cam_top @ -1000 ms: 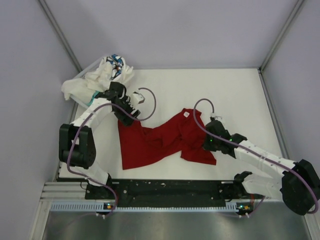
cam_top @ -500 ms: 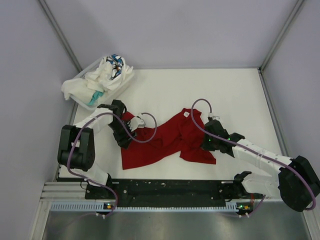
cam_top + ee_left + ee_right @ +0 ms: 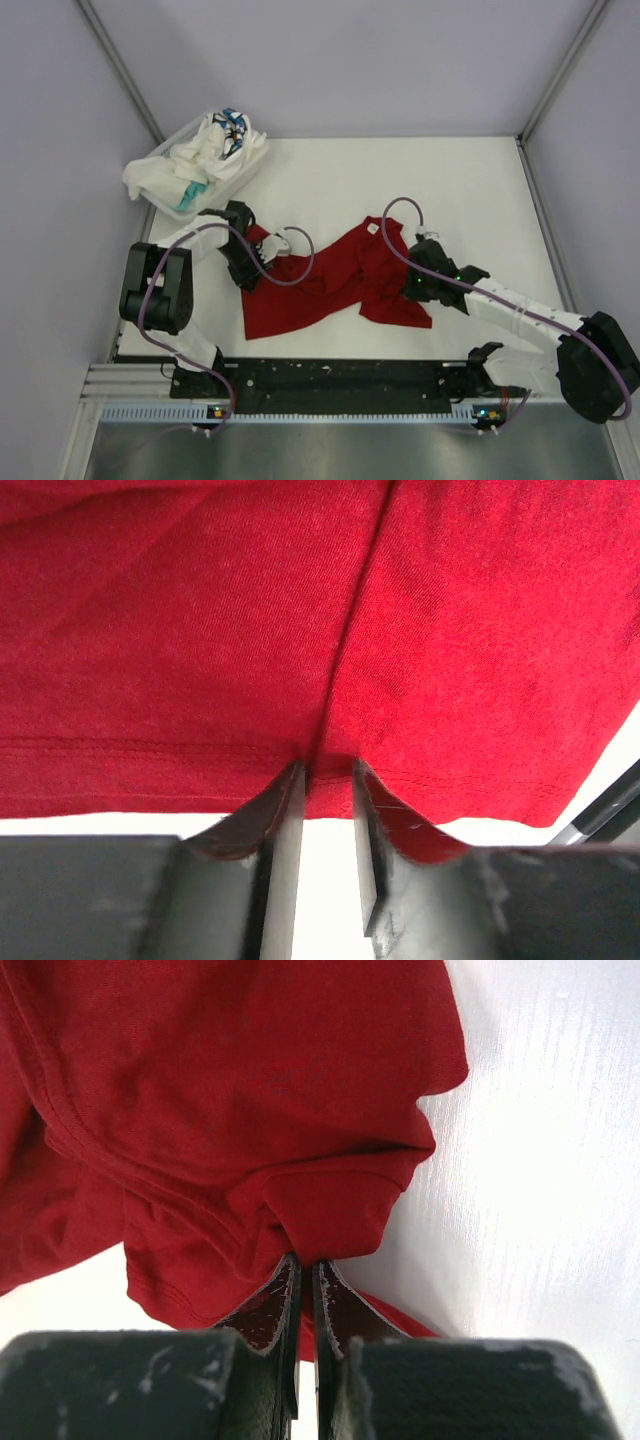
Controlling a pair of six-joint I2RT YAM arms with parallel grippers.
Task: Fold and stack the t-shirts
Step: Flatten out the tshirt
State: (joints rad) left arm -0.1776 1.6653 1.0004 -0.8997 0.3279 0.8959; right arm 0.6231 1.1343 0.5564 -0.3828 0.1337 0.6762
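Left pincer (image 3: 327, 772) dropped to red t-shirt (image 3: 330, 285) hem, narrowly apart, right pincer (image 3: 307, 1262) clamping fold, shirt cropped

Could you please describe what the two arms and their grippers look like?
The left arm and right arm have white links and bulky black joints, each trailing a thin purple cable. The left gripper and right gripper are black, with tapered fingers scuffed inside.

The white surface (image 3: 480, 190) is seen with a crumpled red t-shirt (image 3: 320, 275) laid on its near middle part, and a white tray (image 3: 178, 211) is placed at its far left corner.
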